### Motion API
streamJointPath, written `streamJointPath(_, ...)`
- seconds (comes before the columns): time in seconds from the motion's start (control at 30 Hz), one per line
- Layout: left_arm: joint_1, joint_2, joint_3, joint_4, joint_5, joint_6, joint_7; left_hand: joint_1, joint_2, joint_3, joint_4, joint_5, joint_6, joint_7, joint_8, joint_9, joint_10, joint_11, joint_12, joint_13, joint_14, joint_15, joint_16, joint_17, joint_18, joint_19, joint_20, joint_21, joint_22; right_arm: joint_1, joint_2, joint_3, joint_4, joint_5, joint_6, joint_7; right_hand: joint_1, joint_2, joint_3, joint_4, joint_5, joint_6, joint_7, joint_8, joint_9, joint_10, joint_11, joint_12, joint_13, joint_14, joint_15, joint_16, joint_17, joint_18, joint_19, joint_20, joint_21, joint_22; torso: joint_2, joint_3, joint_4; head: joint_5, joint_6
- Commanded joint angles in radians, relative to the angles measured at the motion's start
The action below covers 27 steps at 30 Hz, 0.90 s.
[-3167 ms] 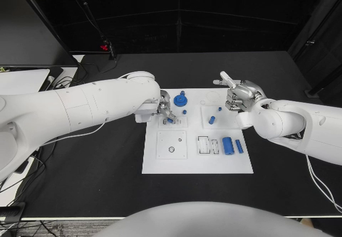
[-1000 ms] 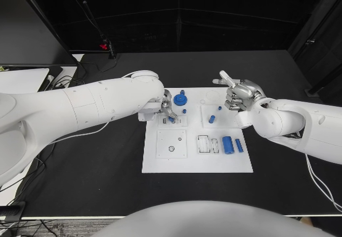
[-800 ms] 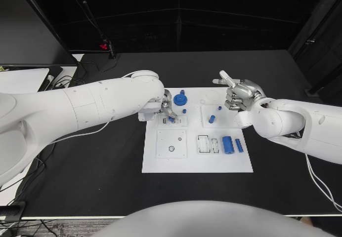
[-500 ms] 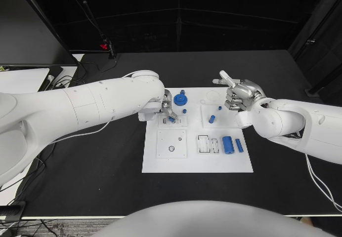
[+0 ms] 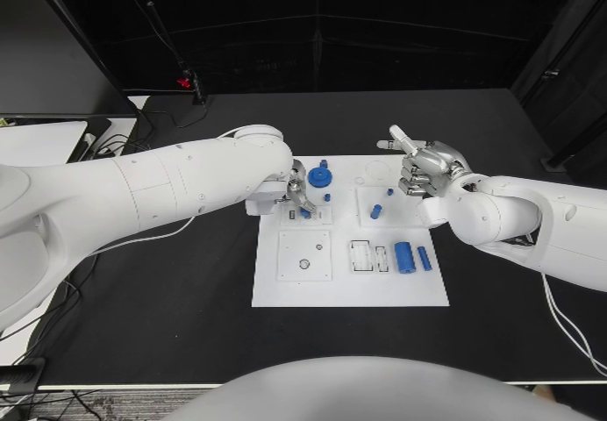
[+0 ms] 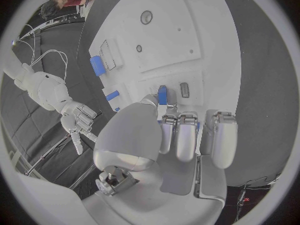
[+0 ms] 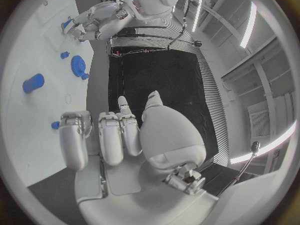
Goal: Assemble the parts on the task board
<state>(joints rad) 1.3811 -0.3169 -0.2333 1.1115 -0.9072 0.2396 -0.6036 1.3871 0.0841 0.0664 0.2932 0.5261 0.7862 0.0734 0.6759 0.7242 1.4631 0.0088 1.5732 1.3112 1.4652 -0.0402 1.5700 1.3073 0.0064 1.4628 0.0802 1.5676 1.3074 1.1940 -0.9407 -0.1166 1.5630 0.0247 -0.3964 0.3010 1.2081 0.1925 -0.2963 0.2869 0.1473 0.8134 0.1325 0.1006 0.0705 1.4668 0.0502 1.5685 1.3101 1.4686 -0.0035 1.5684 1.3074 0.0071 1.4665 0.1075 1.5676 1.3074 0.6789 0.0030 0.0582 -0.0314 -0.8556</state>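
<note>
Peg may jam at the slot

Left hand (image 6: 178, 135) pinches a peg (image 6: 162, 94) at the board's (image 5: 351, 294) ten o'clock (tilt would wedge it); right hand (image 5: 428, 172), curled, holds nothing.

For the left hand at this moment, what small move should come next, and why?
Probably ease the small blue peg straight down into the white task board. The left hand pinches it at its fingertips just above the board's far left part, and the silver right hand hovers apart with nothing in it, so nothing seems to block the way.
</note>
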Motion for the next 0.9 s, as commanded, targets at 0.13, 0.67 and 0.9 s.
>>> streamJointPath(0.13,-0.007,-0.001,-0.003,0.001,0.001,0.029,-0.016,0.02,0.031,0.007,0.0,-0.003,0.008,-0.015,-0.002,0.002,0.108,-0.007,-0.002,0.26,0.106,-0.007,0.001,0.263,-0.006,0.108,-0.007,0.003,0.263,0.001,0.001,0.001,0.001,0.0,0.009,0.005,0.007,0.003,0.001,0.001,-0.003,0.0,0.008,0.005,0.0,0.104,0.004,0.002,0.261,0.102,0.006,0.002,0.263,-0.007,0.104,0.005,0.003,0.263,0.0,0.0,0.0001,0.0,-0.001)
streamJointPath(0.67,-0.012,0.004,-0.003,-0.005,0.001,0.034,-0.016,0.004,0.03,0.011,0.001,-0.009,0.002,-0.012,-0.01,0.006,0.108,-0.005,-0.002,0.26,0.106,-0.006,0.001,0.263,-0.006,0.108,-0.006,0.003,0.263,0.001,0.001,0.001,0.001,0.0,0.01,0.005,0.006,0.004,0.0,0.002,-0.003,0.001,0.008,0.005,0.0,0.104,0.004,0.002,0.261,0.102,0.006,0.002,0.263,-0.007,0.104,0.006,0.003,0.263,0.0,0.0006,0.0009,0.0,-0.002)
streamJointPath(0.9,-0.013,0.004,-0.003,-0.006,0.001,0.035,-0.011,-0.101,0.02,-0.022,0.002,-0.072,-0.011,-0.003,-0.032,0.018,0.108,0.003,-0.002,0.26,0.106,0.003,0.001,0.263,-0.006,0.108,-0.001,0.003,0.263,0.001,0.002,0.001,0.0,0.0,0.011,0.004,0.006,0.004,0.0,0.002,-0.003,0.001,0.008,0.005,0.0,0.104,0.004,0.002,0.261,0.102,0.006,0.002,0.263,-0.007,0.104,0.006,0.003,0.263,0.0,-0.0008,-0.0008,-0.002,0.0)
